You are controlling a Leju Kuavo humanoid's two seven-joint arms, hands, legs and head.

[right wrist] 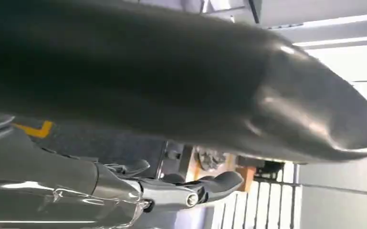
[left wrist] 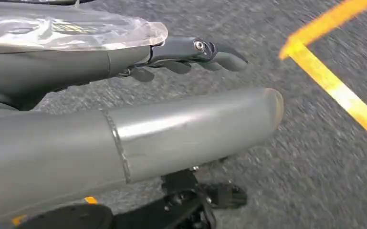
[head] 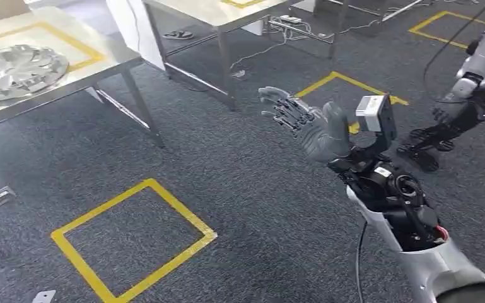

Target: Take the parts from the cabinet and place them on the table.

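the right hand (head: 312, 126) is reaching out at about two o'clock in the head view, fingers spread and holding nothing, palm hanging over the dark carpet (head: 252, 189). the left hand (left wrist: 124, 95) is showing in its wrist view above the same carpet, thumb and fingers apart with nothing between them. at ten o'clock a metal table (head: 110, 60) is carrying a round silver part (head: 16, 71) inside a yellow outline. a yellow taped square (head: 132, 243) is lying on the floor at seven o'clock, and another robot (head: 473, 88) is standing at three o'clock. the cabinet is not appearing here. judging by the empty hands, the robot is walking between deliveries; the next move is calling for turning to the cabinet and gripping another part.
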